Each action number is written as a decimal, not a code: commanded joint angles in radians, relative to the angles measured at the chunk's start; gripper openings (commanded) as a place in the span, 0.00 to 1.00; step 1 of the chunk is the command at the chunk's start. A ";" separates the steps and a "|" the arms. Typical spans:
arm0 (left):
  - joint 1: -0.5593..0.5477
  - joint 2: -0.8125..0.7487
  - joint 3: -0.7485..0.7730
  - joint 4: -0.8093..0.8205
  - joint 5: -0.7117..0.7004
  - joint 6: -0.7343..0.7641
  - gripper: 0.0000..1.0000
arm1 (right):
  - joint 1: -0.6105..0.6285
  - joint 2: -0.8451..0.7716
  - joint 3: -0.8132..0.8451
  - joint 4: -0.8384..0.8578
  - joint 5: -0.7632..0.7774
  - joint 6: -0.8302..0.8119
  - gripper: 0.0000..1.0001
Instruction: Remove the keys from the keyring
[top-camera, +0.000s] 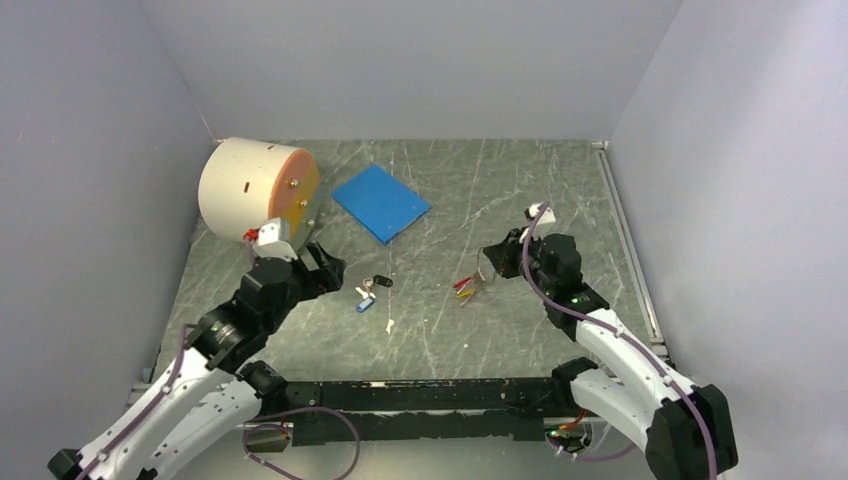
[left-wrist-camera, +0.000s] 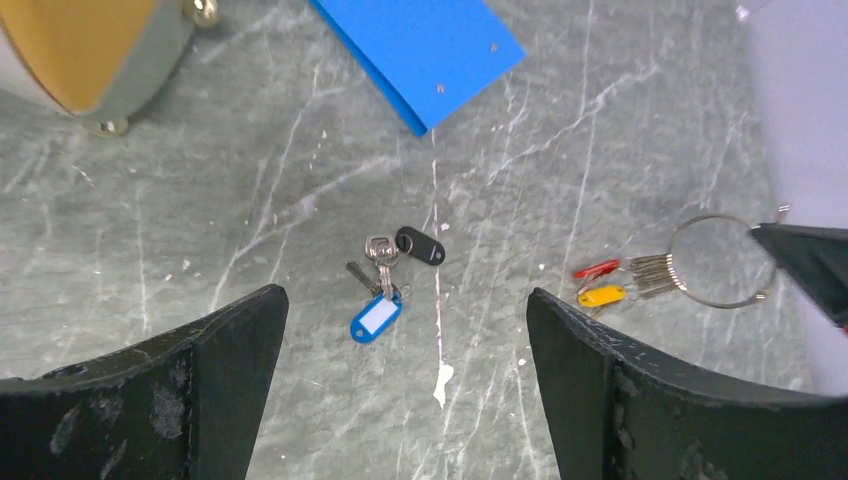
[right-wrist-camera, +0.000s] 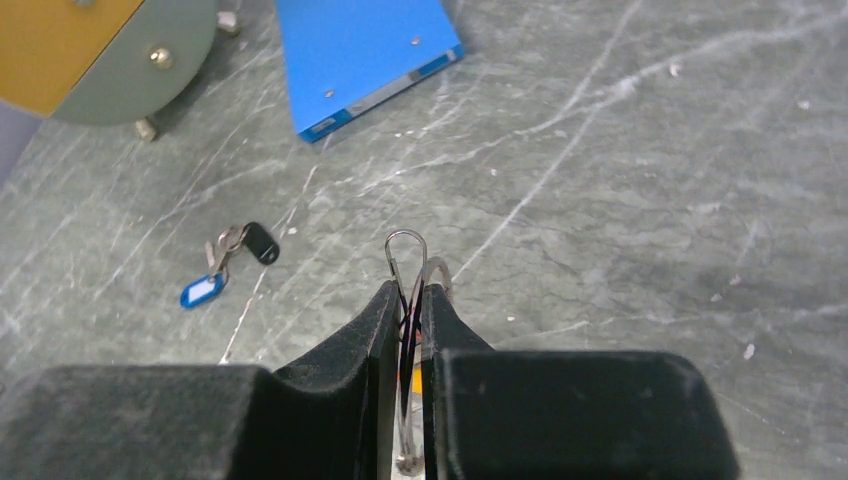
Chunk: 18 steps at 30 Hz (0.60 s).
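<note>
The keyring (left-wrist-camera: 716, 222) is a thin silver wire loop. It carries several silver keys (left-wrist-camera: 652, 275) plus a red tag (left-wrist-camera: 597, 268) and a yellow tag (left-wrist-camera: 601, 295). My right gripper (top-camera: 492, 262) is shut on the keyring wire (right-wrist-camera: 404, 245), with the keys (top-camera: 467, 288) hanging above the table. A black key (left-wrist-camera: 420, 245) fob lies apart with a silver key (left-wrist-camera: 380, 252) and a small blue-and-white tag (left-wrist-camera: 376, 316). My left gripper (top-camera: 335, 272) is open and empty, just left of that loose bunch (top-camera: 372, 290), which lies ahead between its fingers in the left wrist view.
A blue square pad (top-camera: 381, 202) lies at the back centre. A large white drum with an orange face (top-camera: 258, 188) stands at the back left, close behind my left wrist. Grey walls enclose the marbled table (top-camera: 480, 330).
</note>
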 joint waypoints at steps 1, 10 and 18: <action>0.006 -0.064 0.118 -0.167 -0.051 0.033 0.94 | -0.072 0.034 -0.045 0.196 -0.034 0.122 0.00; 0.004 -0.137 0.228 -0.253 -0.080 0.230 0.94 | -0.206 0.073 -0.122 0.233 0.086 0.192 0.11; 0.003 -0.190 0.240 -0.265 -0.166 0.333 0.94 | -0.246 0.064 -0.099 0.115 0.234 0.195 0.35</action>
